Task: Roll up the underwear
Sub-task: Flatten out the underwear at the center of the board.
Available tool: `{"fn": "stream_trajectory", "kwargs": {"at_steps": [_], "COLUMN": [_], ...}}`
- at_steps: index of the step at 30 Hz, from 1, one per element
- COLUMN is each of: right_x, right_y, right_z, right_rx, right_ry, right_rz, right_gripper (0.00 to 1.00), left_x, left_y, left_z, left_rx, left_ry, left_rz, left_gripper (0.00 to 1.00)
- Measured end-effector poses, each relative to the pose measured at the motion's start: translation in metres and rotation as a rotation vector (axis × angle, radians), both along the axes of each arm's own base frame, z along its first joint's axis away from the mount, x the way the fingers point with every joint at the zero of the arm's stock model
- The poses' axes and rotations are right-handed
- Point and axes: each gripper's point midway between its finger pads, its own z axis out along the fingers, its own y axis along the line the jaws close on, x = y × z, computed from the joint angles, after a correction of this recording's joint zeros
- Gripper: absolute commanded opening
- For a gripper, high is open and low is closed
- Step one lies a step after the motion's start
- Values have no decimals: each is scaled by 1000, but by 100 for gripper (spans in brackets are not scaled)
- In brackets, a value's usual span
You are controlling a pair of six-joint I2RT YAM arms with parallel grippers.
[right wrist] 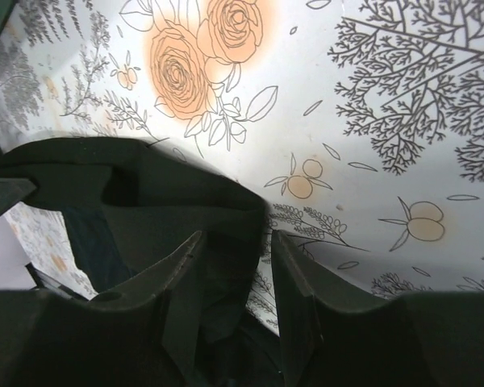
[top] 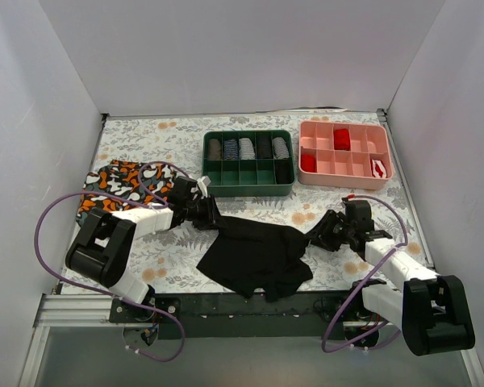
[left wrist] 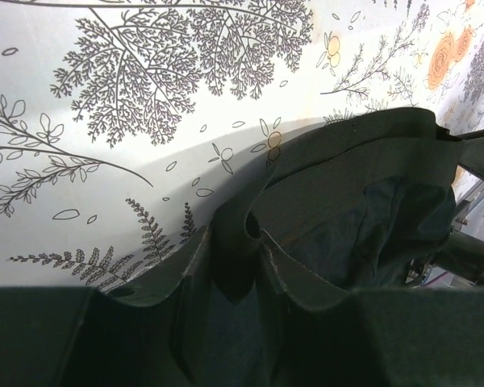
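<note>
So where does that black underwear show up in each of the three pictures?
Top external: the black underwear lies low in the centre, stretched between the left gripper and the right gripper.
Left wrist: it fills the lower right.
Right wrist: it sits left and centre.
Shared landmark: the floral table cover, which lies under it in all three.

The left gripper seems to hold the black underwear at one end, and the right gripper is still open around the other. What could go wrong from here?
1. The left gripper pinches only a narrow edge of the underwear and the right gripper is still open around its corner, so the fabric may slip out when pulled.
2. The underwear lies wrinkled, with its near edge close to the front of the table. A roll may come out uneven.
3. The camouflage underwear lies beside the left arm, which might drag it.
</note>
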Motion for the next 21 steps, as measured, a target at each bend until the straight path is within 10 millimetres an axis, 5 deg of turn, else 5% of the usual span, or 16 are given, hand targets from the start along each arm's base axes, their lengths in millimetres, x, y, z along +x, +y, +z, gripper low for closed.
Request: {"fn": "stream_trajectory", "kwargs": {"at_steps": [5,9,14,17,21], "right_x": [3,1,1,8,35], "right_y": [4,5,6,7,14], "right_z": [1,-3,4,28,110], "right_rx": [36,41,46,47,48], "right_ry": [-35,-31,-69,-150,-365], "right_rz": [-2,6,29,60,127], "right_gripper": [35,2,1,1,1], "left_x": [1,3,3,2,10], "left_y": [0,-1,0,2,3], "left_z": [1,3,4,15,57], "left_rx": [3,2,2,5,-5], "left_ry": [0,-4,-5,-19,-98], "left_rz": [1,1,5,12,30], "left_gripper": [25,23,17,17,17]}}
